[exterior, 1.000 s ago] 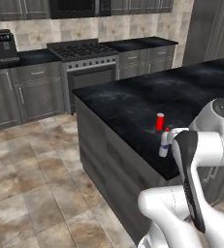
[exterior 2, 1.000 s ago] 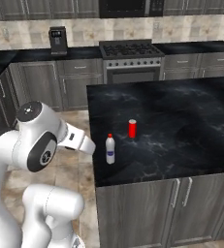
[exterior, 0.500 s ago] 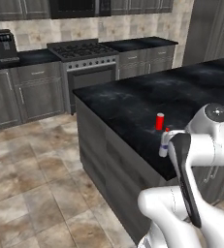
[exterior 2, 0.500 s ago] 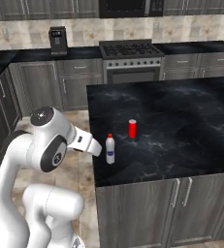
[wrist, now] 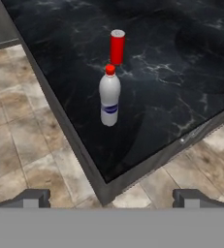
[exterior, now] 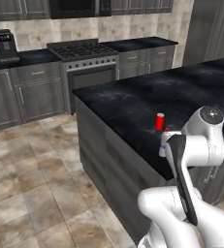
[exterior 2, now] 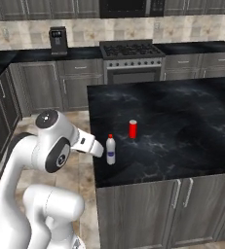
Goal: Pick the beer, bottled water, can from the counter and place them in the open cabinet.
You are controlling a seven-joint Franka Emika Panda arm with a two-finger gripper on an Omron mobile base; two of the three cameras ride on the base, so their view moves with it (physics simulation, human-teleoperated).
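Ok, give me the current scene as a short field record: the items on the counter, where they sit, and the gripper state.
bottled water: upright on the counter, near its corner
can: upright, just beyond the bottled water, apart from it
beer: not seen
gripper: open, holding nothing, off the counter's corner, facing the bottled water
behind: stove, coffee machine

Stove (exterior 2: pixel 129 50), coffee machine (exterior 2: pixel 58 40) on back counter.
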